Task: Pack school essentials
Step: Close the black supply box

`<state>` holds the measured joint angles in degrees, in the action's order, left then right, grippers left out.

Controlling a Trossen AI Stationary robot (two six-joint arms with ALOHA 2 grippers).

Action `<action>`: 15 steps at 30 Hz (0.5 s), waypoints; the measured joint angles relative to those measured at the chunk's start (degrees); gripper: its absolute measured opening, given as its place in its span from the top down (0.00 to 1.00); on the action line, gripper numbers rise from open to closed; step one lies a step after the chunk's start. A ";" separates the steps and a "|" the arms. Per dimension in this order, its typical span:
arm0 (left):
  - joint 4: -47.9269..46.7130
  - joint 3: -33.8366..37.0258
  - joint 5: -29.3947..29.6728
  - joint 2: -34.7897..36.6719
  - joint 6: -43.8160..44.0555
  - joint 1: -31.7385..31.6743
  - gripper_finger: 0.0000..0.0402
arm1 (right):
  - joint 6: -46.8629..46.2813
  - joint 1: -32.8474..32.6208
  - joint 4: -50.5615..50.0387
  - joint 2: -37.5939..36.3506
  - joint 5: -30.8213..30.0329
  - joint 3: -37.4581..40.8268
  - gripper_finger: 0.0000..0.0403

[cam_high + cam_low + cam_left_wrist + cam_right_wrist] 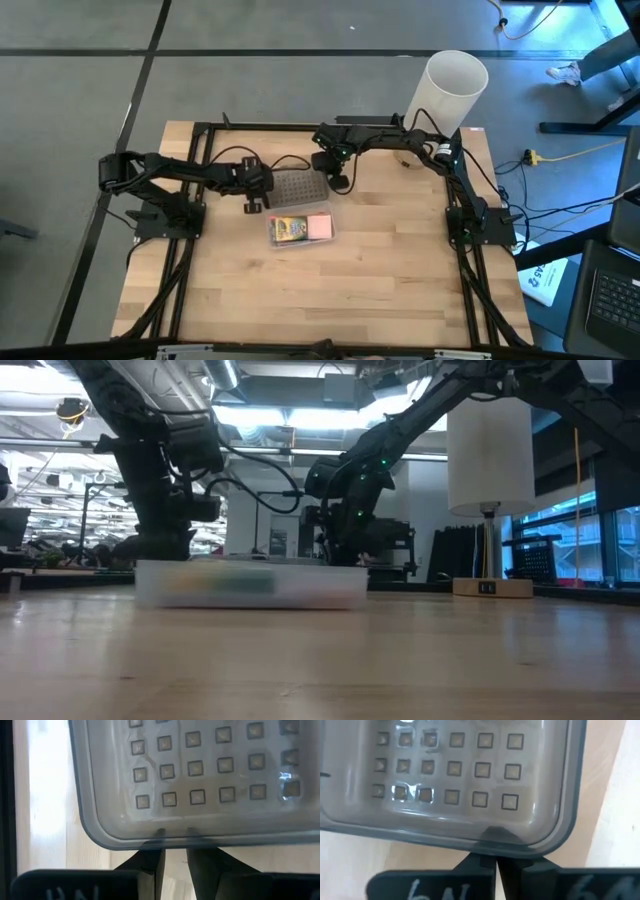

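A clear plastic case [298, 229] lies mid-table with the green-and-yellow crayon box [287, 230] and the pink square pad [318, 227] inside. Its grey dotted lid [297, 187] sits just beyond it, toward the far edge. My left gripper [254, 196] stands at the lid's left end and my right gripper [340, 182] at its right end. Both have their fingers close together. In the low view the case [250, 582] hides the lid. Pencils, scissors and pen do not show. My left gripper [175, 862] meets the lid's left rim [175, 840] from the left, slanting down. Both fingertips [160, 832] show dark through the translucent rim, so they lie under it. Nothing shows in the narrow gap between the fingers. My right gripper [496, 865] meets the lid's right rim [492, 842] near a corner, from the right, slanting down. The fingertips [485, 857] reach just under the rim's edge, almost touching each other. I cannot tell whether the lid is lifted.
A tall white cylinder [450, 90] stands at the far right corner and shows in the low view [490, 450] on a wooden base. Black frame rails [200, 150] run along the table's left, right and far sides. Bare wood [320, 300] lies toward the near edge.
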<state>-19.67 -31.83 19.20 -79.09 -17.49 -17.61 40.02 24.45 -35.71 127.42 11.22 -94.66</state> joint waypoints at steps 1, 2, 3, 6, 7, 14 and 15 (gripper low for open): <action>0.08 -0.02 -0.08 0.02 -0.46 0.15 0.82 | 0.56 0.02 -0.08 0.00 -0.63 -0.03 0.98; 0.18 -0.04 -0.11 0.02 -1.04 0.34 0.82 | 0.97 0.02 -0.20 0.00 -0.90 -0.03 0.98; 0.23 -0.04 -0.09 0.02 -1.44 0.56 0.82 | 1.12 0.02 -0.26 0.00 -0.96 -0.03 0.98; 0.23 -0.04 0.08 0.02 -3.06 1.07 0.82 | 1.63 0.02 -0.51 0.00 -1.07 -0.03 0.98; 0.25 -0.04 0.20 0.02 -3.77 1.23 0.82 | 2.16 0.02 -0.66 0.00 -1.07 -0.03 0.98; 1.10 -0.04 0.22 0.02 -6.98 1.30 0.82 | 2.54 -0.04 -0.64 -0.02 -4.12 -0.03 0.98; 1.60 -0.05 0.21 0.03 -7.28 1.30 0.82 | 2.56 -0.05 -0.65 -0.02 -5.21 -0.03 0.98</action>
<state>-18.06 -31.88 19.42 -79.06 -24.77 -16.32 42.58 24.40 -36.36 127.39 6.01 -94.70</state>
